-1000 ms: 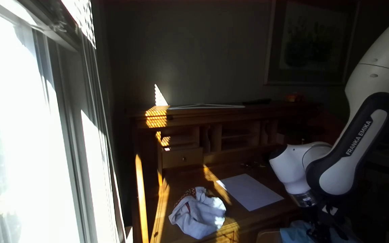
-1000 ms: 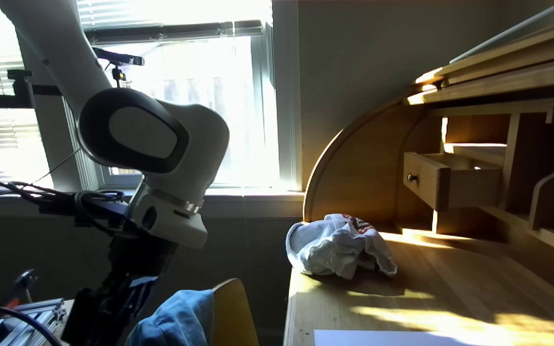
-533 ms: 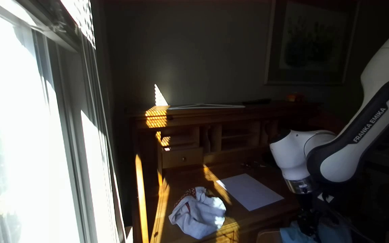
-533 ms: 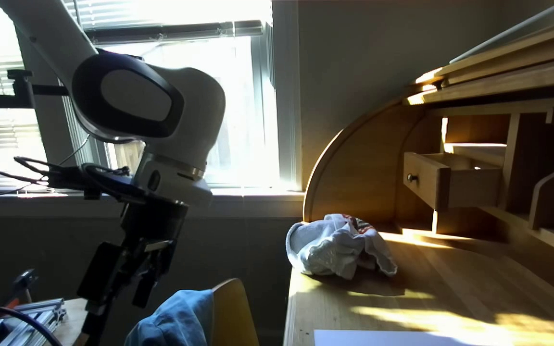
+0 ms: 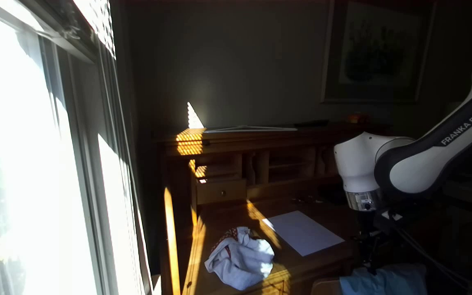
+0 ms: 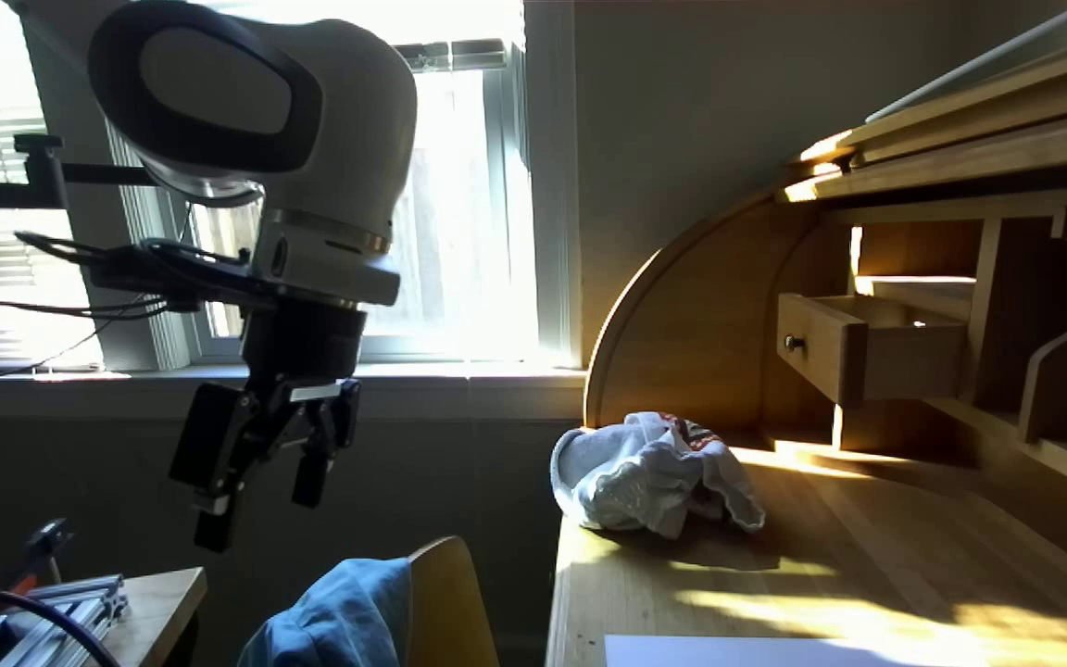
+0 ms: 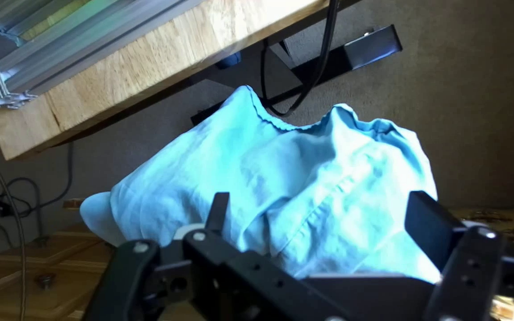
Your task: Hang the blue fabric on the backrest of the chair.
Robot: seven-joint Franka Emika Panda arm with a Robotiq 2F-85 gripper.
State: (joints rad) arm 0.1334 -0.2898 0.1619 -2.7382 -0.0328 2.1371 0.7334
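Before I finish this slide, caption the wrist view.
Open, empty fingers above the draped blue fabric, a wooden tabletop at upper left.

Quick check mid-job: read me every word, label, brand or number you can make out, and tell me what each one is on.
"FRANKA EMIKA": on the robot arm, in an exterior view.
Silver ring on the arm: small marks, too small to read.
Framed picture: too dark to tell.
White sheet on the desk: no print that I can make out.
Blue fabric: no lettering visible.
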